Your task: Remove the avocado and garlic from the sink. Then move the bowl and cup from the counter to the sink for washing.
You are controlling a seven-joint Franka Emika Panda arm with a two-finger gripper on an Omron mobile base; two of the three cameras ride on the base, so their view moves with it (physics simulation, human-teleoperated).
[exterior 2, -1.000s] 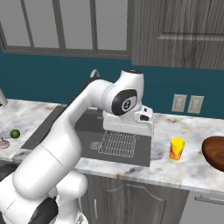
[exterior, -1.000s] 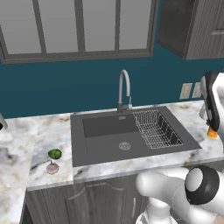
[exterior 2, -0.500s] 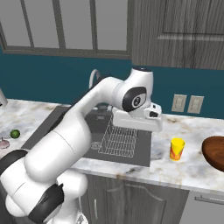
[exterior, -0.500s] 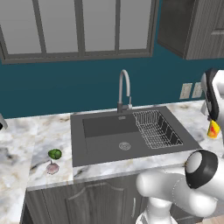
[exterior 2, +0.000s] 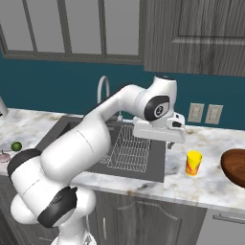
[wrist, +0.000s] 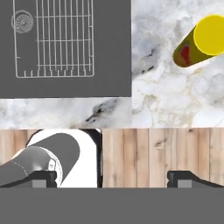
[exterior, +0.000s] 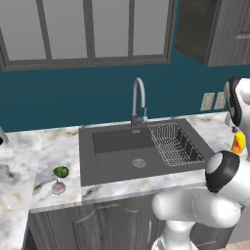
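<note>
While the avocado (exterior: 61, 171) and garlic (exterior: 58, 188) sit lower left, the arm has swung right.
Gripper (wrist: 112, 177), jaws wide and empty, now nears the cup (exterior 2: 193, 163); sink (exterior 2: 103, 167) cleared.

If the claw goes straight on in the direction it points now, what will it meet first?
Probably the bare counter between the sink and the cup. The open claw points down; the cup stands off to one side, though depth is uncertain.

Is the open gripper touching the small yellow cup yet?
Apart. In the right base view, bare marble counter separates the gripper from the yellow cup.
</note>
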